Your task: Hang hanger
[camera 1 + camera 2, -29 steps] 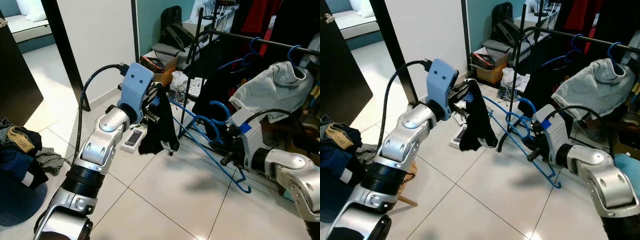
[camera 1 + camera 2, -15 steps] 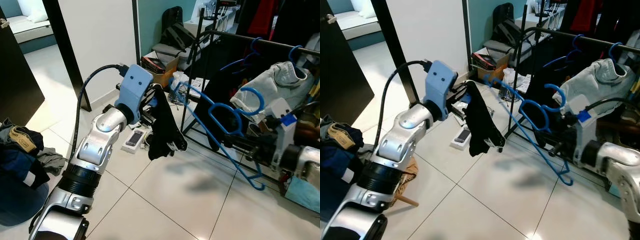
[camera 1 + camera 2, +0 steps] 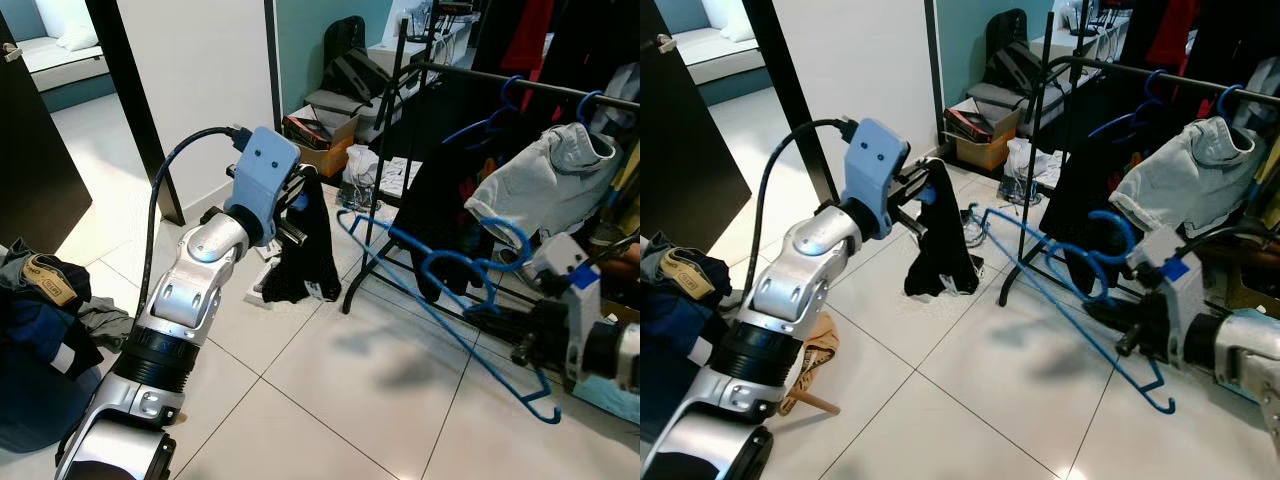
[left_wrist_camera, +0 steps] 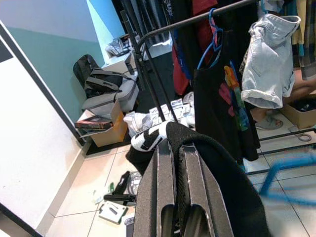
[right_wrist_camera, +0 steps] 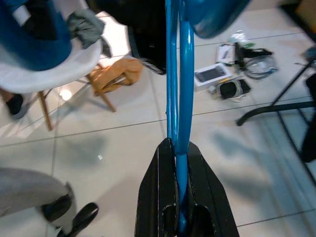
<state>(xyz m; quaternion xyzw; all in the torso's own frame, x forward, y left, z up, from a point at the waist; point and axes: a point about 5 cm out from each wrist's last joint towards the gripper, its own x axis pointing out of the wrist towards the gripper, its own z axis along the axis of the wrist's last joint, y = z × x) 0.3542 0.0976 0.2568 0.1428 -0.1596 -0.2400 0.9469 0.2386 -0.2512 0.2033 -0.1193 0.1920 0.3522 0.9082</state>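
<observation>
A blue plastic hanger (image 3: pixel 512 232) hangs tilted over the tiled floor in front of the black clothes rack (image 3: pixel 520 82), apart from its rail. My right gripper (image 5: pixel 174 143) is shut on the hanger's upper part, by the hook, at the right of the eye views. My left gripper (image 4: pixel 171 148) is raised at centre-left and shut on a black garment (image 3: pixel 300 265), which dangles above the floor. The hanger's far tip (image 3: pixel 345 215) reaches close to the garment.
Pale denim shorts (image 3: pixel 545 180) and dark clothes hang on the rack on other blue hangers. A cardboard box (image 3: pixel 318 135), a bag and small clutter lie by the rack's foot (image 3: pixel 352 295). A heap of clothes (image 3: pixel 40 320) sits at the left.
My right gripper has moved with the blue hanger, whose hook now sits further right. The black garment has swung back and hangs at about the same height.
</observation>
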